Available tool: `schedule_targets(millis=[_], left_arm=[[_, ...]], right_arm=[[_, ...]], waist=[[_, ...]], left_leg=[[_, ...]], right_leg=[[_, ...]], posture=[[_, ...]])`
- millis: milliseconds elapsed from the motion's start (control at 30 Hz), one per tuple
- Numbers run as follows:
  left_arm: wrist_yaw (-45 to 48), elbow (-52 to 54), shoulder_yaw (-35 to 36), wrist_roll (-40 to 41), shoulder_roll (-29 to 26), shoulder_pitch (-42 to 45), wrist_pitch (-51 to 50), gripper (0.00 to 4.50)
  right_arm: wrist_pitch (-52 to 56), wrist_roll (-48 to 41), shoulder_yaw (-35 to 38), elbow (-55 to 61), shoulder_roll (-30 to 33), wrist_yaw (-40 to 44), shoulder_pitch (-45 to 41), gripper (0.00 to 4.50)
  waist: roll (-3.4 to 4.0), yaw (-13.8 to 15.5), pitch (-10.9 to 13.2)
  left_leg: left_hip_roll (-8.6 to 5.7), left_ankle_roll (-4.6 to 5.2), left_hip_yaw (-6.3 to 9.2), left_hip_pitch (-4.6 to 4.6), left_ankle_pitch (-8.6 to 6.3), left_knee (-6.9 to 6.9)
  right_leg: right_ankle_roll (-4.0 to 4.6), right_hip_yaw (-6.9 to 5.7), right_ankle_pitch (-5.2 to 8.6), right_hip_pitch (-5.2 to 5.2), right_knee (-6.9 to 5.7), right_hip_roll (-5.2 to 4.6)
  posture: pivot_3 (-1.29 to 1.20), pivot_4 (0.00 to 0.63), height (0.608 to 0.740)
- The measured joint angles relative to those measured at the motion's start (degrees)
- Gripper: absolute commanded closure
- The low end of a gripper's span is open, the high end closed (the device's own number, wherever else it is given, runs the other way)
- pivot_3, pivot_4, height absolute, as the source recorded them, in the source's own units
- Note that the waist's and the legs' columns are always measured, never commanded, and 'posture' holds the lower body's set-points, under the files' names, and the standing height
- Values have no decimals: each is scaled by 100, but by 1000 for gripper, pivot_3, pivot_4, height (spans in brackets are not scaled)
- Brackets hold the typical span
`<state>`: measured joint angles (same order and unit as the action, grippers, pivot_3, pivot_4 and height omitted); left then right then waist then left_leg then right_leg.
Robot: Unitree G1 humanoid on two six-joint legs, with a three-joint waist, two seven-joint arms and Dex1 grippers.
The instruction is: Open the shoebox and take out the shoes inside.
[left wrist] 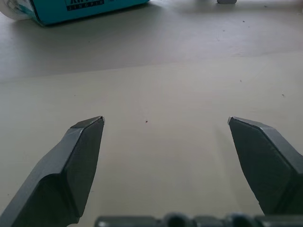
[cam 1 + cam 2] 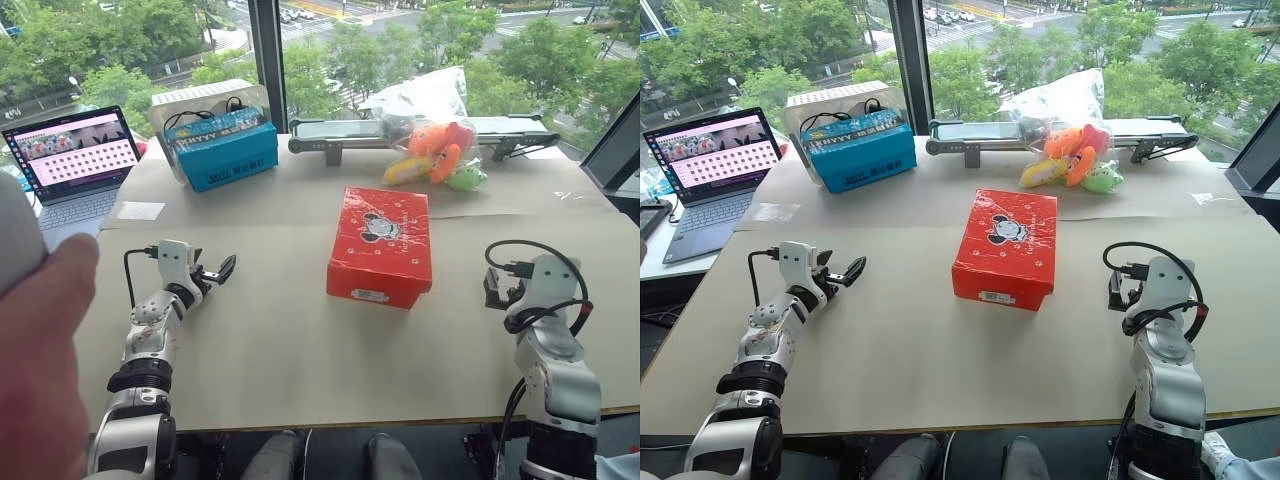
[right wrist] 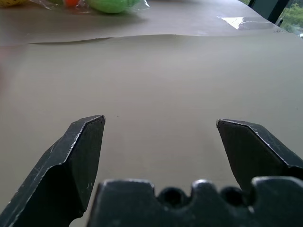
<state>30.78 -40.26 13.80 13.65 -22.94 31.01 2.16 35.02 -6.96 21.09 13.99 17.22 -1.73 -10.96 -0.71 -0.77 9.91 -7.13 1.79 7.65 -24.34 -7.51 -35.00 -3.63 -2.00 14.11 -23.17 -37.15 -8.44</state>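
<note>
The red shoebox [image 2: 380, 245] lies in the middle of the table with its printed lid closed and its white end label facing me. The shoes are hidden. My left gripper [image 2: 220, 270] hovers low over the table well to the left of the box, pointing forward. In the left wrist view its gripper [image 1: 165, 120] is open with only bare tabletop between the fingers. My right gripper [image 3: 161, 120] is open too and holds nothing. It sits to the right of the box [image 2: 1005, 245], apart from it.
A blue box with cables [image 2: 220, 150] and an open laptop [image 2: 75, 160] stand at the back left. A clear bag of orange and green plush toys [image 2: 435, 150] lies behind the shoebox, in front of a long grey device [image 2: 340, 135]. A person's hand [image 2: 40, 350] shows at the near left.
</note>
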Motion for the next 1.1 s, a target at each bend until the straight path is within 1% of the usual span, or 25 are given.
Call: schedule_targets(millis=[267,400,500,600,700,733,767,833,867,1000,1033,1100], left_arm=[[-33,-26,-49,-33,1,0,7,0],[109,-6,-110,-31,-28,-16,-2,0],[611,665,-148,269,-98,-253,-558,0],[1625,2094,-367,826,-716,-505,-1477,0],[2395,3010,-437,1180,-1377,-512,-2053,0],[2565,3117,-457,1231,-1543,-513,-2140,0],[2783,3182,-464,1273,-1697,-519,-2222,0],[3307,3172,-566,1300,-2056,-615,-2281,0],[3375,3167,-578,1299,-2087,-619,-2299,0],[3839,3164,-787,1291,-2240,-607,-2340,0],[3941,3150,-846,1257,-2245,-611,-2323,0],[4004,3112,-899,1214,-2240,-613,-2242,0]], right_arm=[[-11,0,-1,-74,0,2,-4,25],[-12,2,-4,-81,0,3,-4,25],[-14,2,-10,-88,3,8,-17,25],[-14,2,-3,-97,54,23,-64,25],[10,-15,-42,-96,141,135,-100,25],[30,-31,-47,-96,204,195,-100,25],[99,-69,-65,-73,307,319,-98,25],[482,-270,-345,277,841,970,57,25],[557,-313,-405,354,935,1091,82,25],[1226,-829,-1191,1354,1893,2303,404,25],[1488,-1107,-1383,1718,2202,2733,597,25],[1854,-1491,-1441,2024,2425,3156,732,25]], waist=[[0,-1,0],[0,0,0],[0,-14,0],[-7,-43,5],[-2,-45,3],[1,-48,2],[12,-44,-3],[21,-47,2],[21,-42,2],[19,-22,3],[14,-10,4],[4,1,10]], left_leg=[[0,0,-1,1,0,0],[0,0,-1,2,0,0],[0,0,-2,-1,0,-1],[6,0,-3,-6,0,1],[6,-2,-8,4,-1,7],[6,-2,-11,6,-2,8],[6,-3,-15,12,-2,10],[10,-2,-21,12,-2,15],[13,-2,-21,11,-2,14],[21,-6,-21,6,-4,16],[21,-7,-21,4,-7,16],[21,-7,-21,-4,-7,13]], right_leg=[[0,1,0,0,0,0],[1,1,-1,1,-1,0],[1,4,-1,-2,0,0],[10,9,-4,-12,-2,6],[10,22,-4,-10,0,7],[10,26,-4,-9,-1,7],[10,35,-3,-7,-1,6],[9,41,-3,-12,-1,9],[10,41,-3,-12,-1,11],[10,37,-1,-13,4,8],[10,36,0,-11,8,7],[8,37,-1,-13,13,2]], posture=[[0,150,740],[0,150,740],[0,150,740],[0,150,740],[0,150,740],[0,150,740],[0,150,740],[0,150,740],[0,150,740],[0,150,740],[0,150,740],[0,150,740]])
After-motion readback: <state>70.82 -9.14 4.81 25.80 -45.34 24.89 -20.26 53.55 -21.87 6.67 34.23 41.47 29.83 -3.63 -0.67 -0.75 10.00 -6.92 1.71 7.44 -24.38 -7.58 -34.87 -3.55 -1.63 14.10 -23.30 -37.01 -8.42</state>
